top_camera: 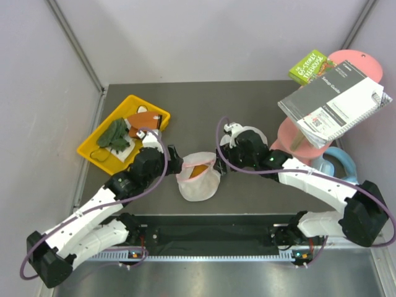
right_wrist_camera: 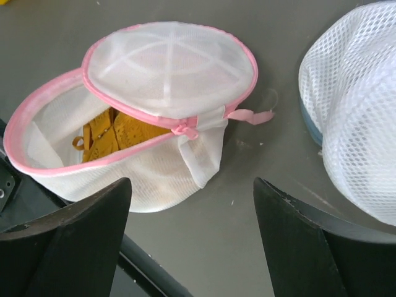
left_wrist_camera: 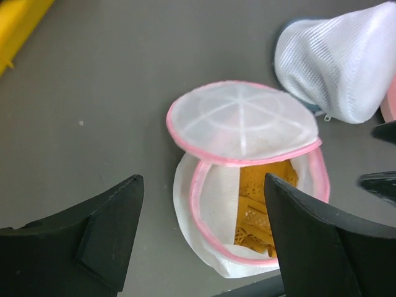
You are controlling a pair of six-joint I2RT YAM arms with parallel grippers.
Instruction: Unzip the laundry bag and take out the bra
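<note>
The laundry bag [top_camera: 198,179] lies on the dark table between my two grippers, unzipped, with its pink-ribbed mesh lid [left_wrist_camera: 241,120] lifted like a flap. The orange-yellow bra [left_wrist_camera: 260,204] lies inside, and it shows through the opening in the right wrist view [right_wrist_camera: 108,133] too. My left gripper [left_wrist_camera: 204,182] is open and empty, just left of the bag [left_wrist_camera: 204,247]. My right gripper [right_wrist_camera: 192,185] is open and empty, just right of the bag [right_wrist_camera: 148,167], near the pink zipper pull [right_wrist_camera: 185,128].
A plain white mesh dome [right_wrist_camera: 359,111] sits close beside the right gripper. A yellow tray [top_camera: 93,151] at the left holds a dark green cloth [top_camera: 114,135] and reddish-brown pieces [top_camera: 141,119]. A pink stand with a booklet [top_camera: 334,102] and a blue object [top_camera: 341,162] stand at the right.
</note>
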